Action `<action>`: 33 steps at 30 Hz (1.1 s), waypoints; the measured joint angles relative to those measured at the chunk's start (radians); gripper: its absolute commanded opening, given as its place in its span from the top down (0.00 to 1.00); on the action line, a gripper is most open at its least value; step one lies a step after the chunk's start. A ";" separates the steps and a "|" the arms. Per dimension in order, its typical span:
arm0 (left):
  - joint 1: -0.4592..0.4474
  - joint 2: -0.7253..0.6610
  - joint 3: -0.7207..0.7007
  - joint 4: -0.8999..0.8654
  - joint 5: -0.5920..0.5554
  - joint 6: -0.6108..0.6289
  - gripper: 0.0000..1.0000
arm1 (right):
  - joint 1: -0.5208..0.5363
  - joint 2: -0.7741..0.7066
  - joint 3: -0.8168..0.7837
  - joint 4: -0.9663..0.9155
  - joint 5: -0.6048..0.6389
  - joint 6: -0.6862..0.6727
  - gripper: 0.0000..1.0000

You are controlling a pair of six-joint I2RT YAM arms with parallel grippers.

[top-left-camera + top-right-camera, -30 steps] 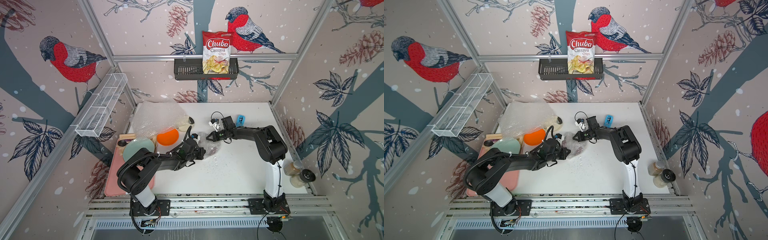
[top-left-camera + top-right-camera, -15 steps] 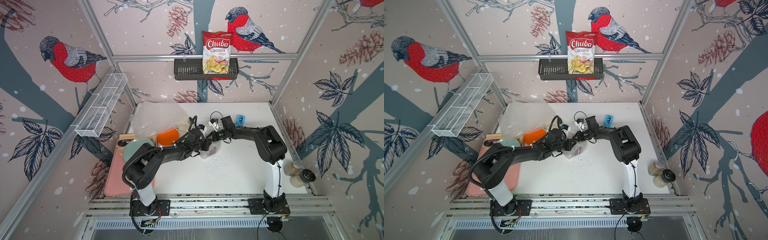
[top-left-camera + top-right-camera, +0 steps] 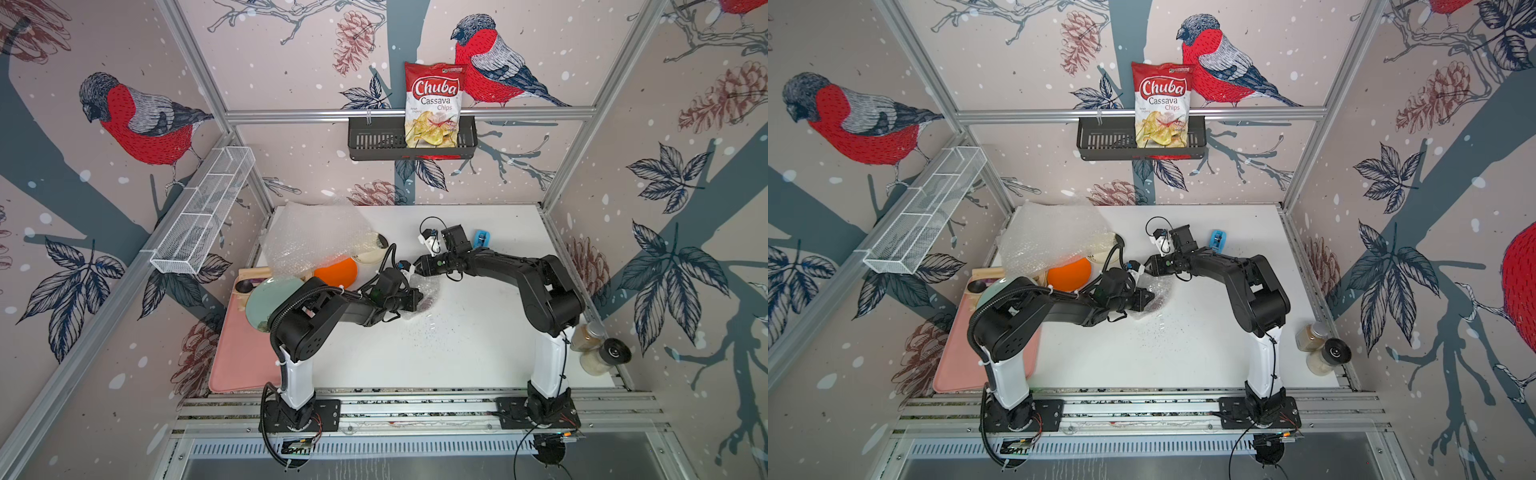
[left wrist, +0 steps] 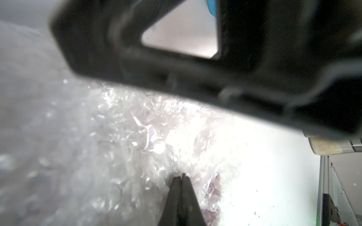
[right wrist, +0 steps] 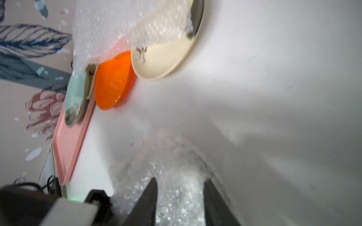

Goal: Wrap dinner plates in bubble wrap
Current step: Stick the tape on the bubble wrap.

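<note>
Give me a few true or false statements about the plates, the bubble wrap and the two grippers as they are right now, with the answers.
1. The orange plate is fully wrapped. False: most of it shows bare; a loose bubble wrap sheet only overlaps its edge.
2. The fingers of the right gripper stand apart. True.
3. The fingers of the left gripper are spread wide. False: they are pressed together, at the crumpled bubble wrap.
4. The chips bag stands in the black basket on the back wall. True.
5. The cream plate sits on the pink tray. False: it lies on the white table, off the pink tray.
</note>
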 measured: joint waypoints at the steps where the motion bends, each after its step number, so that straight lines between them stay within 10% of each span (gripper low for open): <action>1: 0.000 0.000 -0.003 0.008 0.000 -0.004 1.00 | 0.000 -0.027 -0.017 0.011 0.036 0.004 0.51; 9: 0.000 -0.005 -0.008 0.020 0.000 -0.019 1.00 | 0.066 -0.122 -0.132 -0.025 0.066 -0.030 1.00; 28: 0.000 0.006 -0.023 0.073 0.012 -0.038 1.00 | 0.109 0.055 -0.011 -0.004 0.235 0.239 0.91; 33: 0.000 0.014 -0.021 0.082 0.026 -0.041 1.00 | 0.099 -0.098 -0.158 -0.021 0.241 0.257 0.87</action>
